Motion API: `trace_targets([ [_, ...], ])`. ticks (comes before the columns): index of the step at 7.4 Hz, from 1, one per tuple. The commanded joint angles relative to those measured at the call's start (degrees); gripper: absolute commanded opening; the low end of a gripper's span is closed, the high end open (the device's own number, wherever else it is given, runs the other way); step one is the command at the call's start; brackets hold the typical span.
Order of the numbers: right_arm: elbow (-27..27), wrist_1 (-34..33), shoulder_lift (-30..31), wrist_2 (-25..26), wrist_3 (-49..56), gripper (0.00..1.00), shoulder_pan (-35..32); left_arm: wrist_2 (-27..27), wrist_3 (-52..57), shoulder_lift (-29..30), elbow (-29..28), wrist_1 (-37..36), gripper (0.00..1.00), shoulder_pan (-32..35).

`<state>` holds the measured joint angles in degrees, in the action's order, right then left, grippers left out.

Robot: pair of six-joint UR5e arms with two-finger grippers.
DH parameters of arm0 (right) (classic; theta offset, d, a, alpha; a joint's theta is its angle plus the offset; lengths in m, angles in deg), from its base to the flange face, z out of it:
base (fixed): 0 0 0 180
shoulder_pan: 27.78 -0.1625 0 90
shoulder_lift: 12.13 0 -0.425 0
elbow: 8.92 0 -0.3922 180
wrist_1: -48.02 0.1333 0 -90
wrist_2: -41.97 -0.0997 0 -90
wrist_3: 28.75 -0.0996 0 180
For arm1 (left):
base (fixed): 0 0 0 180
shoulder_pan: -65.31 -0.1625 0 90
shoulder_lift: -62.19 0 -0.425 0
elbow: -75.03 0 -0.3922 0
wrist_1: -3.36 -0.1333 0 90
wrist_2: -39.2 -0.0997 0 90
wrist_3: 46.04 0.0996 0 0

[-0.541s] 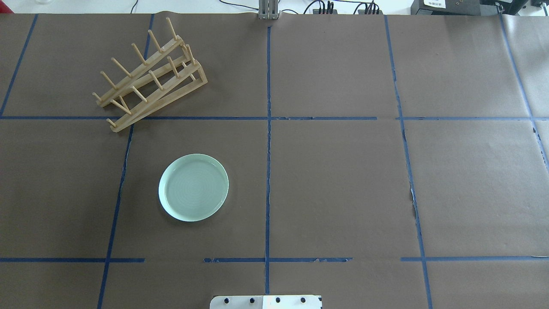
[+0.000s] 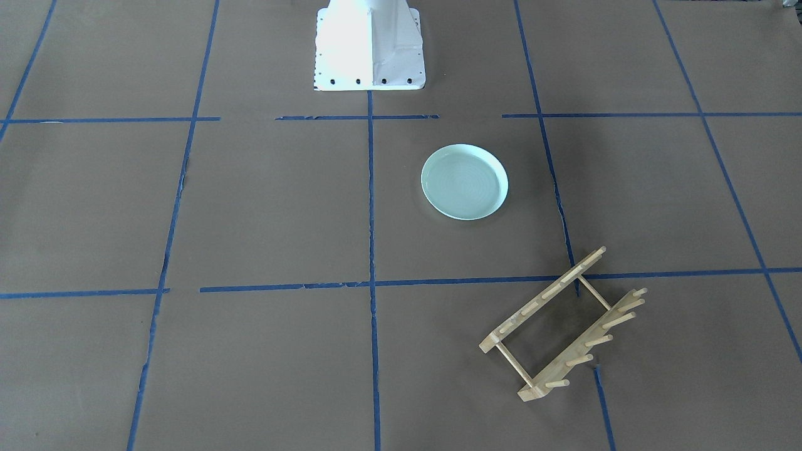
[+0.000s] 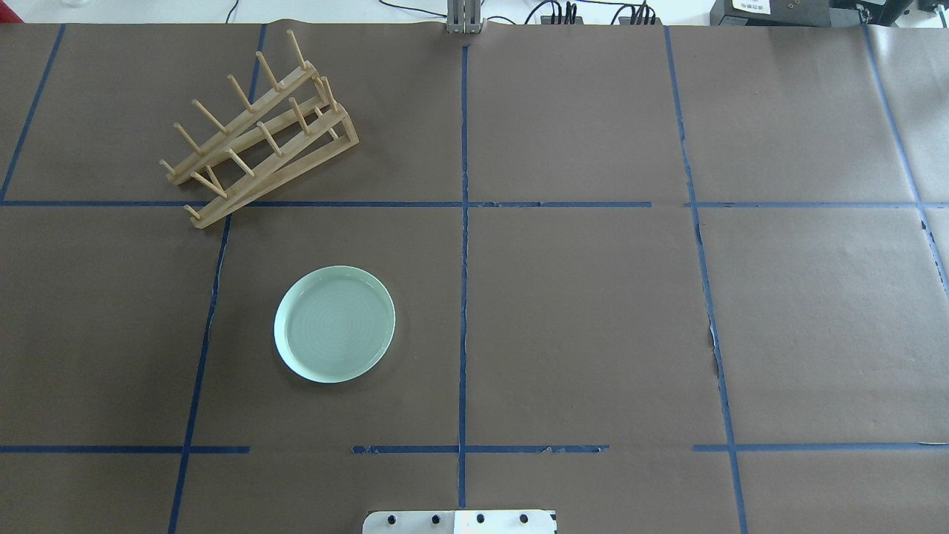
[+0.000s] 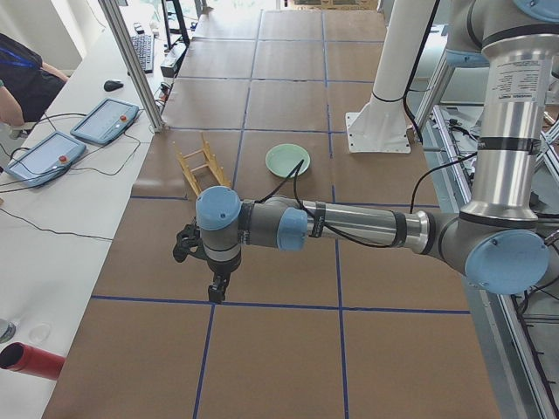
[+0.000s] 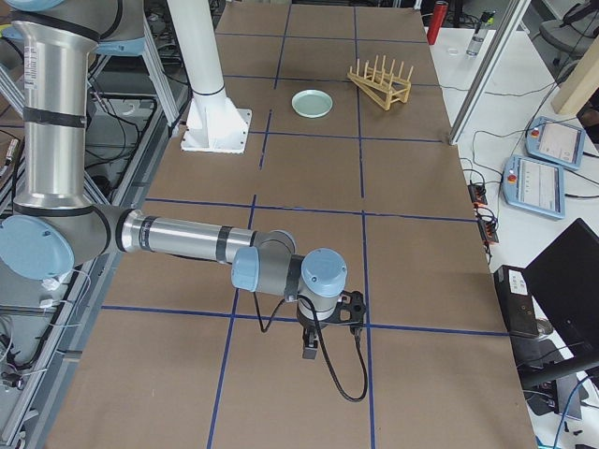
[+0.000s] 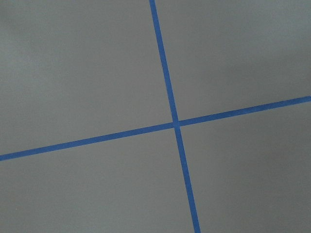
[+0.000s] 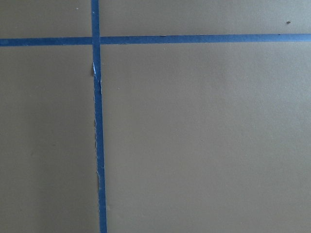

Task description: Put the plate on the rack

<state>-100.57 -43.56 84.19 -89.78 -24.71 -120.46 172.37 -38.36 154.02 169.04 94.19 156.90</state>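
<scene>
one round pale mint-green ceramic plate (image 3: 334,324). one small light-wood dish rack (image 3: 296,165): two rails, six upright pegs on each by my count, two thin crossbars. two grey-and-blue arms of mine, left arm (image 4: 367,225) and right arm (image 5: 182,236), one black gripper on each: left gripper (image 4: 216,292), right gripper (image 5: 309,353). one white base pedestal (image 2: 368,47). two grey touch tablets (image 4: 106,120) on the side bench.
</scene>
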Motion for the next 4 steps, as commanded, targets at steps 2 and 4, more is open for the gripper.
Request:
trace_targets([
  [2,0.08,0.00,0.00,0.00,0.00,1.00,0.04,-0.89,0.93,0.36,0.47,0.22,1.00,-0.53],
  [4,0.08,0.00,0.00,0.00,0.00,1.00,0.04,4.26,-0.46,0.71,0.91,2.75,1.00,-2.80],
])
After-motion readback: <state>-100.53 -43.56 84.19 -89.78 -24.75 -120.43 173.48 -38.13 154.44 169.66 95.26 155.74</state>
